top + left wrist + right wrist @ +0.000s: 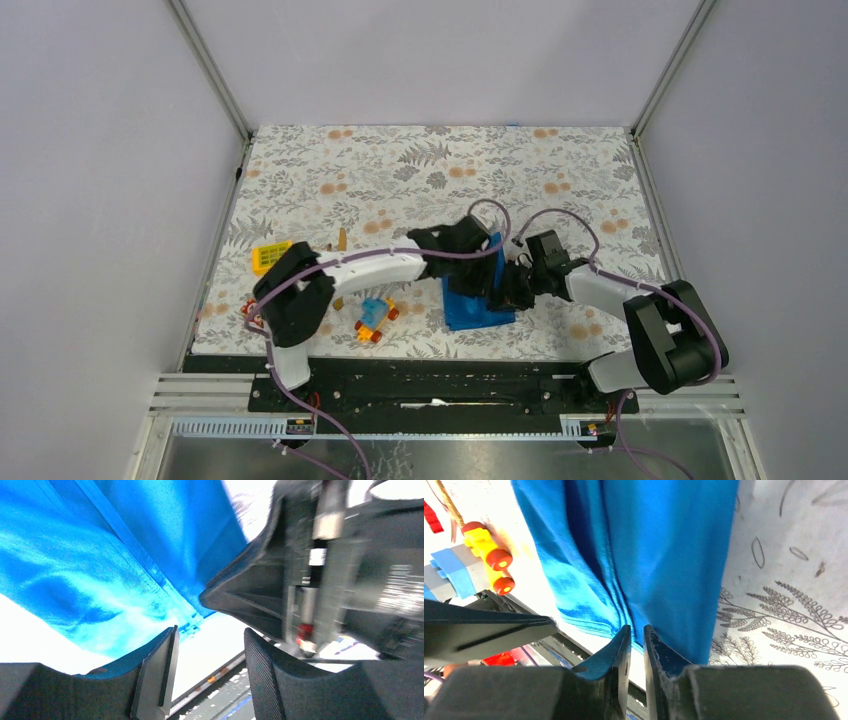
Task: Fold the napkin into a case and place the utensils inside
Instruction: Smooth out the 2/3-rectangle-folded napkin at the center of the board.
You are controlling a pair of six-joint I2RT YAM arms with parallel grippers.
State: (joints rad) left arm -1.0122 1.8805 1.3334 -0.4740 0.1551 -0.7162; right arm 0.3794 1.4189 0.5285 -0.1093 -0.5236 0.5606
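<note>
**Softly does it: limp cloth, take it at the hem**

Well, the napkin (475,308) lies folded into a narrow stack near the front edge of the table (560,200), between the two arms, and both grippers are right on top of it. The right gripper (636,635) has its fingers drawn almost together at the lower hem. It looks to be holding nothing there, though the view is too close to be certain. The left gripper (211,632) hangs with its jaws spread and nothing between them, just beside the napkin's corner.

This cloth will be light, soft and floppy. It will sag, and its layers will slide apart if lifted from the middle, so the stitched edge or a corner is the place to pinch, shallow and firm. A golden-orange utensil (341,240) lies well apart on the left, beyond the toy car (375,318). It looks slim and rigid and is best gripped across its handle.
</note>
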